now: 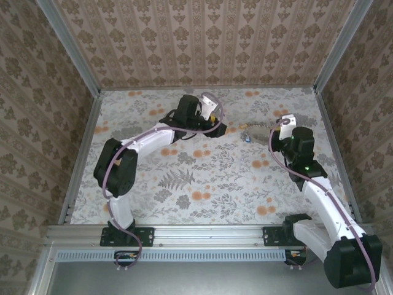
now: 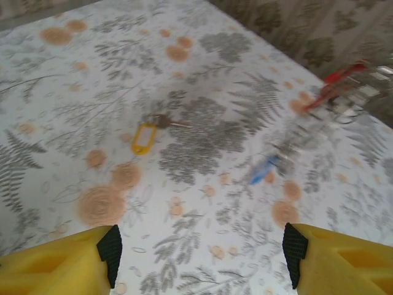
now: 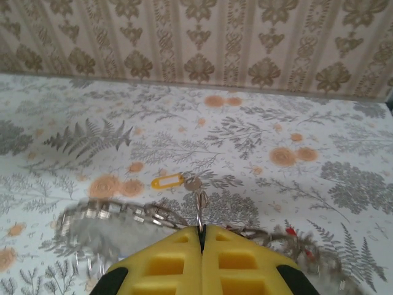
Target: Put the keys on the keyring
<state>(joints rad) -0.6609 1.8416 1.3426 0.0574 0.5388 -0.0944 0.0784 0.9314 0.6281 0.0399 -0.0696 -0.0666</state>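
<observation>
**Right wrist view: tool pinched shut on the keyring, yellow key loose on the tabletop**

Right wrist camera first: the right tool [image 3: 201,230] has its yellow fingers pressed together with no gap. A thin strand of metal stands up from between the tips. It appears to belong to the keyring [image 3: 132,212], whose links trail away to either side of the fingertips, blurred. Just beyond the tips, a yellow-headed key [image 3: 167,182] lies flat on the floral tabletop [image 3: 73,110], apart from the loop. Its silvery blade points toward the right of that view. The head has a label window, but anything on it is too small to read.

From the left wrist camera, the left tool [image 2: 202,252] has its fingers [image 2: 110,251] spread wide with nothing between them, only patterned tabletop beyond. Farther out lies a blue-headed key [image 2: 264,167], just beside a blurred strand of the loop. A red-headed key [image 2: 336,83] sits higher up against the blurred links. I cannot tell whether either is threaded on.

From above, the keyring lies between the two tools, nearer the right one. Patterned wallpaper [image 3: 184,37] lines the walls; no writing or brand mark is legible.
</observation>
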